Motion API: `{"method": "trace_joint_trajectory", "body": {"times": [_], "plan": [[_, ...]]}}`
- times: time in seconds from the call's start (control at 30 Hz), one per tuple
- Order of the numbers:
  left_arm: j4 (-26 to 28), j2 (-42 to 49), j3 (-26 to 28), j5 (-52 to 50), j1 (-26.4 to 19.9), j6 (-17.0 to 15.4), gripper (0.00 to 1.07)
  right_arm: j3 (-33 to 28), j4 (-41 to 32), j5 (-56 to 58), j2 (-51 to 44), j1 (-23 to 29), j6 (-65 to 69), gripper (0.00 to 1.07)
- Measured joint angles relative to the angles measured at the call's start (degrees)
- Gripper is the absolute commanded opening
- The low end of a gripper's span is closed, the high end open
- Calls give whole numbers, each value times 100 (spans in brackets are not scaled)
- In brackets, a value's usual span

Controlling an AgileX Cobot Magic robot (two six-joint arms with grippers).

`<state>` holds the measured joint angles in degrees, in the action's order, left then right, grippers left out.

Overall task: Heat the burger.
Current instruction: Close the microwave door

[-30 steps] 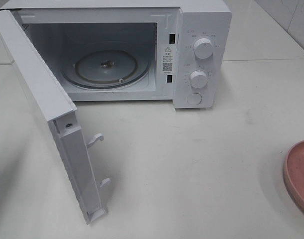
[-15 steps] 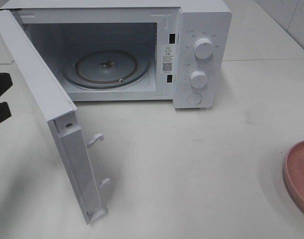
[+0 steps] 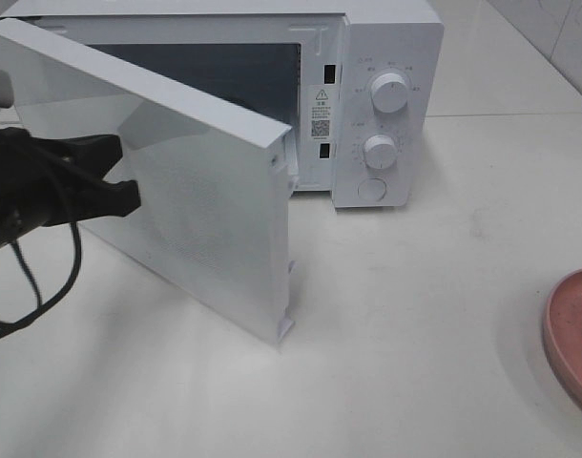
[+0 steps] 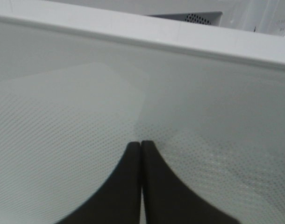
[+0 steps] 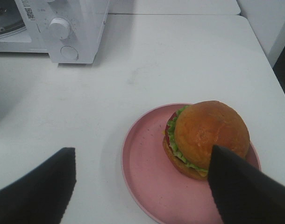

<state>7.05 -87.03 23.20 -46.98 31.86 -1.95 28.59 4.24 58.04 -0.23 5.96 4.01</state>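
Observation:
The burger (image 5: 208, 137), a golden bun over lettuce and tomato, sits on a pink plate (image 5: 142, 163) in the right wrist view. My right gripper (image 5: 141, 151) is open above the plate, with one finger beside the burger and nothing held. In the exterior high view only the plate's edge (image 3: 572, 334) shows at the far right; the burger is outside that view. The white microwave (image 3: 386, 95) stands at the back with its door (image 3: 196, 181) half swung. My left gripper (image 3: 129, 186) is shut, its tips (image 4: 141, 144) pressed on the door's outer face (image 4: 133, 84).
The microwave's two knobs (image 3: 388, 93) and its button (image 3: 371, 189) face the front. The door hides most of the oven cavity. A black cable (image 3: 43, 286) loops from my left arm over the white table (image 3: 415, 315). The microwave (image 5: 72, 28) also shows in the right wrist view.
The door has swung from wide open to half shut. My left gripper came in from the left edge and now rests against the door. The plate has not moved.

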Motion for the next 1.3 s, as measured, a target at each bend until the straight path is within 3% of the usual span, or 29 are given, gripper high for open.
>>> {"method": "trace_joint_trajectory", "body": {"times": [0.2,0.4,0.47,0.77,1.0,1.3], "plan": [[1071,-682,911,0,625,561,0,0,0,0,0,0,0,76],[1656,-1123,1473,11,837,934,0,0,0,0,0,0,0,76],[2114,-1513,2017,183,922,1220,0,0,0,0,0,0,0,76],[2710,-2097,3065,676,945,1805,0,0,0,0,0,0,0,76],[3191,-2544,3862,1295,1060,2475,0,0,0,0,0,0,0,76],[3283,-2653,4177,1770,1037,2636,0,0,0,0,0,0,0,76]]}}
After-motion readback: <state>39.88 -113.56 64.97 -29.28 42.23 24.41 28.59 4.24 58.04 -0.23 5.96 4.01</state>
